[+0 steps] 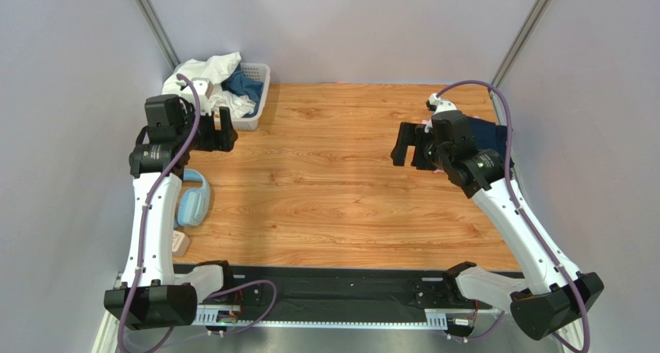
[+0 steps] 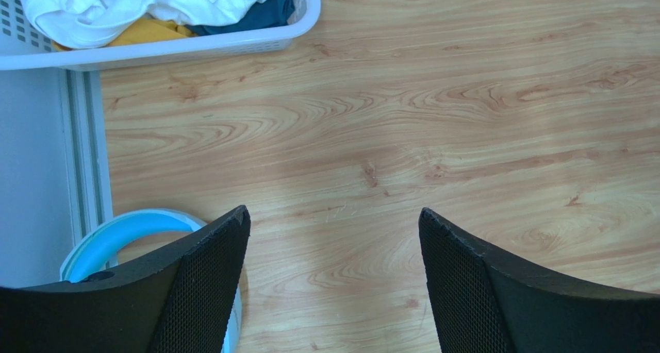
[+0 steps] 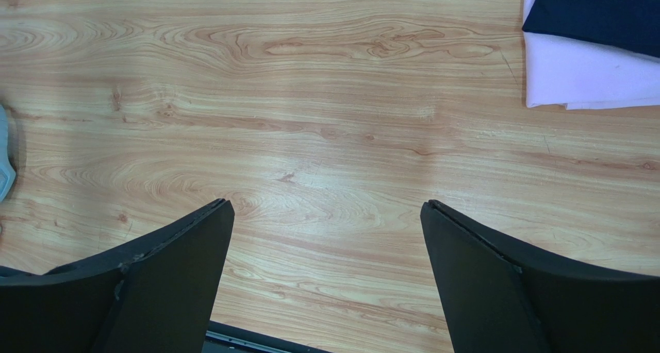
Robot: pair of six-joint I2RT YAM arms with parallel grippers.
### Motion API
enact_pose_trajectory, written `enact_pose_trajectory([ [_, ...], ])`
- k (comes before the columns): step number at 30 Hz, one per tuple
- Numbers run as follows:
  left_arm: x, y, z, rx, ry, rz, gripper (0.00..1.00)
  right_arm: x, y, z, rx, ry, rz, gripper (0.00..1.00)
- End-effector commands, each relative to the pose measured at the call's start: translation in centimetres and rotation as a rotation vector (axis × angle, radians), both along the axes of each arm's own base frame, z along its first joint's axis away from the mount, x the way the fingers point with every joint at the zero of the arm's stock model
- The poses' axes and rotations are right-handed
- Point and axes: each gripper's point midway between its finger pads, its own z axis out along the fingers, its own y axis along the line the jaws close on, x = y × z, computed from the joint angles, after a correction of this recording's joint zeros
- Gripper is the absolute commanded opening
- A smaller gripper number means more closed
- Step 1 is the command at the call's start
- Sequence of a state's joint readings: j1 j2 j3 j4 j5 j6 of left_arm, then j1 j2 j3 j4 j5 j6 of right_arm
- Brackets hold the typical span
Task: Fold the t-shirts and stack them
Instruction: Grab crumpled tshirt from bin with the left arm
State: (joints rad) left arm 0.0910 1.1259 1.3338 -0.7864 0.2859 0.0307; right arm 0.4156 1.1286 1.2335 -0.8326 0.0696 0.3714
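- White, teal, yellow shirts [image 1: 207,71] heaped in basket [image 1: 260,96], far left, just beyond nearer left gripper [image 1: 220,130], spread wide, empty.
- Likewise agape, empty: right gripper [image 1: 408,146], beside folded navy-on-pink stack [image 3: 596,20].

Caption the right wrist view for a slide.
Open right hand hovers over the wooden table; a folded navy t-shirt lies on a folded pink t-shirt at upper right.
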Motion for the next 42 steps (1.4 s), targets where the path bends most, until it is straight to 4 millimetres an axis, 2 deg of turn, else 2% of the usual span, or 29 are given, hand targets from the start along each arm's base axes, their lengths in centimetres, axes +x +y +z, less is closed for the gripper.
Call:
enact_pose_trajectory([
  [1, 0.7, -0.2, 2.1, -0.01, -0.09, -0.007, 0.86, -0.2, 0.2, 1.7, 0.014, -0.063, 0.026, 1.0],
  [6, 3.3, -0.4, 1.8, 0.008, -0.111, -0.018, 0.82, -0.8, 0.0, 2.1, 0.018, -0.081, 0.04, 1.0],
  [7, 4.0, 0.1, 2.2, 0.051, -0.127, -0.006, 0.81, -0.9, -0.1, 2.1, 0.02, -0.088, 0.04, 1.0],
  [8, 4.8, -0.7, 1.5, 0.078, -0.112, -0.025, 0.8, -1.0, -0.1, 2.3, 0.024, -0.103, 0.041, 1.0],
  [10, 6.1, -0.4, 1.7, 0.189, -0.14, -0.007, 0.8, -1.3, -0.1, 2.6, 0.033, -0.118, 0.044, 1.0],
  [12, 7.5, -1.3, 0.5, 0.251, -0.125, -0.019, 0.8, -1.4, -0.1, 2.6, 0.035, -0.115, 0.046, 1.0],
  [13, 8.4, -0.6, 0.8, 0.288, -0.137, 0.022, 0.8, -1.4, -0.1, 2.5, 0.036, -0.112, 0.046, 1.0],
  [15, 10.3, -0.4, -0.9, 0.317, -0.097, 0.029, 0.8, -1.5, 0.0, 2.3, 0.037, -0.105, 0.047, 1.0],
  [16, 11.4, 0.2, -0.1, 0.338, -0.115, 0.064, 0.8, -1.5, 0.0, 2.3, 0.042, -0.103, 0.045, 1.0],
  [17, 12.7, 0.4, -1.5, 0.36, -0.077, 0.065, 0.8, -1.5, 0.2, 2.2, 0.045, -0.102, 0.052, 1.0],
  [18, 13.8, 0.5, -0.4, 0.364, -0.1, 0.077, 0.8, -1.6, 0.3, 2.2, 0.049, -0.099, 0.052, 1.0],
  [19, 14.6, 0.9, -0.6, 0.372, -0.092, 0.095, 0.8, -1.7, 0.3, 2.1, 0.048, -0.096, 0.055, 1.0],
  [20, 15.7, 1.1, -1.8, 0.367, -0.064, 0.102, 0.8, -1.7, 0.2, 1.8, 0.045, -0.087, 0.049, 1.0],
  [21, 16.7, 1.3, -0.7, 0.36, -0.09, 0.122, 0.8, -1.8, 0.3, 1.7, 0.043, -0.085, 0.05, 1.0],
  [22, 17.5, 2.0, -0.5, 0.352, -0.096, 0.147, 0.8, -1.9, 0.3, 1.6, 0.04, -0.079, 0.051, 1.0],
  [23, 18.8, 2.4, -1.9, 0.346, -0.067, 0.159, 0.8, -2.0, 0.2, 1.2, 0.035, -0.07, 0.045, 1.0],
  [24, 19.9, 2.7, -0.4, 0.323, -0.097, 0.187, 0.81, -2.1, 0.0, 1.2, 0.034, -0.074, 0.043, 1.0],
  [25, 20.6, 3.3, -0.6, 0.332, -0.088, 0.212, 0.81, -2.2, 0.0, 1.1, 0.032, -0.069, 0.041, 1.0],
  [26, 22.0, 4.0, -2.6, 0.346, -0.046, 0.224, 0.81, -2.3, -0.1, 1.0, 0.031, -0.069, 0.038, 1.0],
  [27, 23.2, 4.3, -0.8, 0.352, -0.085, 0.244, 0.81, -2.4, -0.2, 1.0, 0.03, -0.069, 0.037, 1.0],
  [28, 23.6, 4.8, -1.3, 0.363, -0.065, 0.258, 0.81, -2.4, -0.1, 1.0, 0.03, -0.067, 0.037, 1.0],
  [29, 24.8, 5.0, -3.4, 0.367, -0.023, 0.26, 0.82, -2.6, -0.2, 0.8, 0.026, -0.062, 0.036, 1.0],
  [30, 25.8, 5.3, -1.8, 0.364, -0.059, 0.279, 0.82, -2.7, -0.2, 0.7, 0.026, -0.059, 0.037, 1.0],
  [31, 26.3, 5.5, -2.1, 0.363, -0.051, 0.292, 0.82, -2.7, -0.2, 0.7, 0.026, -0.059, 0.036, 1.0],
  [32, 27.1, 5.9, -3.6, 0.363, -0.027, 0.303, 0.82, -2.8, -0.2, 0.6, 0.027, -0.055, 0.038, 1.0],
  [33, 27.7, 6.2, -2.9, 0.347, -0.05, 0.32, 0.82, -2.8, -0.1, 0.5, 0.027, -0.054, 0.037, 1.0],
  [37, 28.7, 6.4, -5.4, 0.324, -0.012, 0.345, 0.82, -3.2, -0.3, -0.1, 0.02, -0.034, 0.034, 1.0],
  [39, 28.6, 9.1, -5.9, 0.314, 0.003, 0.414, 0.82, -3.4, -0.2, -0.4, 0.021, -0.028, 0.042, 1.0],
  [42, 28.9, 11.1, -7.4, 0.316, 0.026, 0.459, 0.82, -3.8, -0.2, -0.9, 0.024, -0.017, 0.051, 1.0],
])
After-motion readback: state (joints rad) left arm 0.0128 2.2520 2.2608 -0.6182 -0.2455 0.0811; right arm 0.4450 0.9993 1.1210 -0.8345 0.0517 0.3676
